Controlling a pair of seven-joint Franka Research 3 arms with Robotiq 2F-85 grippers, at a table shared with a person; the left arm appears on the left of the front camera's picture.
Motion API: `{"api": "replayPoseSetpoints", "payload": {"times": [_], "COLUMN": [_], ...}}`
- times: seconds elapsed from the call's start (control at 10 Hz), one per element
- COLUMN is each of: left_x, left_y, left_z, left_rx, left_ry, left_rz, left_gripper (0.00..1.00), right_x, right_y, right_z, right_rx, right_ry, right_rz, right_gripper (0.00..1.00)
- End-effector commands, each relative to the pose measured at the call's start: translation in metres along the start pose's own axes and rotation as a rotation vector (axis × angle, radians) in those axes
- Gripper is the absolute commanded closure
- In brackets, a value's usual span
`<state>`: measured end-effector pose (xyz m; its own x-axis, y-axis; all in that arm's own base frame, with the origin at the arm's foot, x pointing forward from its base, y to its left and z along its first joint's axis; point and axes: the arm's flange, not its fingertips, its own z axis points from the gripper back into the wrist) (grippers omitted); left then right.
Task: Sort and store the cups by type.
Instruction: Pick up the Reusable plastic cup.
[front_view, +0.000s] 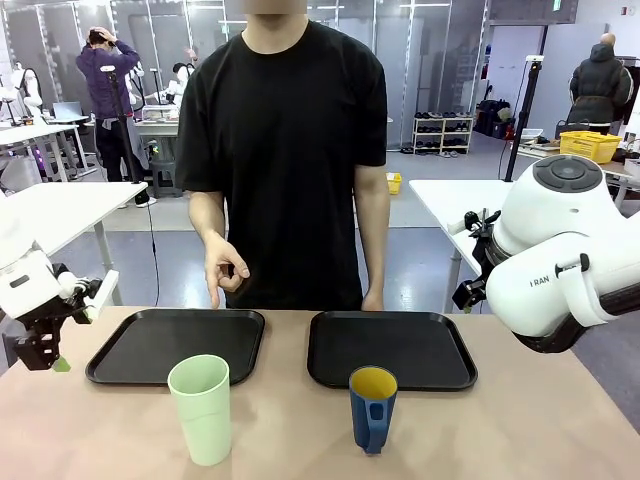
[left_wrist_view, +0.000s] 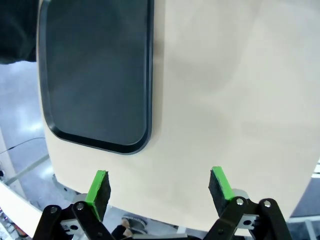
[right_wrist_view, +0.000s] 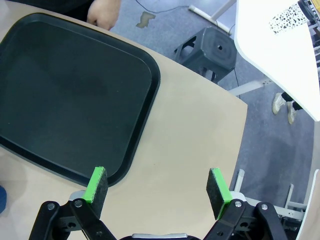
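On the tan table (front_view: 540, 430), two black trays (front_view: 175, 343) lie side by side; both jaws stand released.

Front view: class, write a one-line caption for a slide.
Pale green tumbler and blue mug stand before two black trays, a person standing across the table.

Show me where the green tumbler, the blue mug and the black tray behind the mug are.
green tumbler (front_view: 202, 415), front view, middle of its side wall.
blue mug (front_view: 362, 418), front view, outer wall beside the handle.
black tray (front_view: 400, 340), front view, bare floor behind the mug.
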<state>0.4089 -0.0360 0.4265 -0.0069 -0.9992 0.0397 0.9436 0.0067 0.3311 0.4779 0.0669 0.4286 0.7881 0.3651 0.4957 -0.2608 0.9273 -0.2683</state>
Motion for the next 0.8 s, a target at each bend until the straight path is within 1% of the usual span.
{"api": "replayPoseSetpoints", "payload": {"times": [0.0, 0.3, 0.4, 0.5, 0.6, 0.7], "left_x": [0.004, 0.005, 0.009, 0.01, 0.007, 0.006], "left_y": [-0.002, 0.0, 0.001, -0.001, -0.006, -0.012], "left_z": [0.004, 0.002, -0.005, -0.012, -0.02, -0.027], "left_rx": [-0.005, 0.002, 0.033, -0.014, -0.024, -0.062], "left_ry": [0.002, 0.007, -0.052, -0.273, -0.245, -0.281], "left_rz": [0.0, -0.003, -0.014, 0.0, -0.053, -0.089], "left_gripper": [0.0, 0.0, 0.0, 0.0, 0.0, 0.0], "right_x": [0.001, 0.001, 0.001, 0.001, 0.001, 0.001], "right_y": [0.0, 0.0, 0.0, 0.0, 0.0, 0.0], "right_z": [-0.002, -0.002, -0.002, -0.002, -0.002, -0.002], "right_rx": [-0.008, -0.008, -0.008, -0.008, -0.008, -0.008], "right_ry": [0.0, 0.0, 0.0, 0.0, 0.0, 0.0], "right_rz": [0.014, 0.014, 0.014, 0.014, 0.014, 0.014], "right_gripper": [0.0, 0.0, 0.0, 0.0, 0.0, 0.0]}}
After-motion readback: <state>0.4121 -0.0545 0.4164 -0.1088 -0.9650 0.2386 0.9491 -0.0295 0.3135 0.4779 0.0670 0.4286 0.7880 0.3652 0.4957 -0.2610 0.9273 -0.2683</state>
